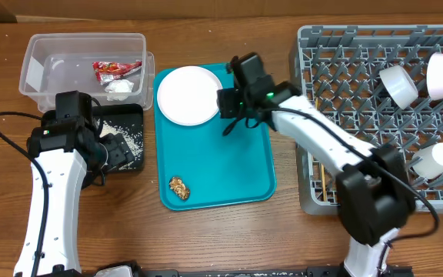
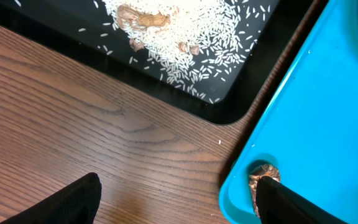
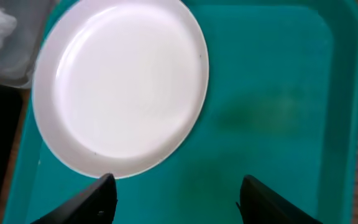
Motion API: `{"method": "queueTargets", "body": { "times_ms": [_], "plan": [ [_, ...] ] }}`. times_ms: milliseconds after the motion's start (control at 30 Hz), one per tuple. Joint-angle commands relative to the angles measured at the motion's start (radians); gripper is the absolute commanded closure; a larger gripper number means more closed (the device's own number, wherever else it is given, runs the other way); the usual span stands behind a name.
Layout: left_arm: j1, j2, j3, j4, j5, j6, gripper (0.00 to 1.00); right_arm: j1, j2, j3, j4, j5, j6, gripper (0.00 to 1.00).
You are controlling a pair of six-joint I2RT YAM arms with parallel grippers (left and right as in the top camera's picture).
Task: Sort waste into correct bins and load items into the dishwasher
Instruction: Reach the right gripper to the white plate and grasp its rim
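Your right tool (image 3: 178, 190), jaws apart and empty, hovers nearer the white plate (image 3: 120, 87), which lies toward the frame's upper left.

Overhead: fixed high above, facing straight down, far enough to take in a broad stretch of the brown wooden worktop (image 1: 206, 31).

Left wrist: very near, angled down at one corner of the shallow black rectangular tray (image 2: 61, 25) and the edge of the flat teal plastic tray (image 2: 316, 112). Shares the small brown food lump (image 2: 263, 177) with overhead.

Right wrist: near, facing down on the round white plate (image 3: 120, 87). Shares plate and teal tray with overhead.
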Motion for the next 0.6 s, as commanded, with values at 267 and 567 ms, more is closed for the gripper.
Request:
{"method": "queueTargets", "body": {
  "times_ms": [267,567],
  "plan": [
    [0.003,-0.010,0.015,-0.015,-0.011,-0.010,0.18,0.048,0.166,0.007,0.245,0.079,0.086,0.38],
    [0.003,-0.010,0.015,-0.018,-0.011,-0.011,0.18,0.045,0.243,0.007,0.144,0.122,0.085,0.51]
  ]
}}
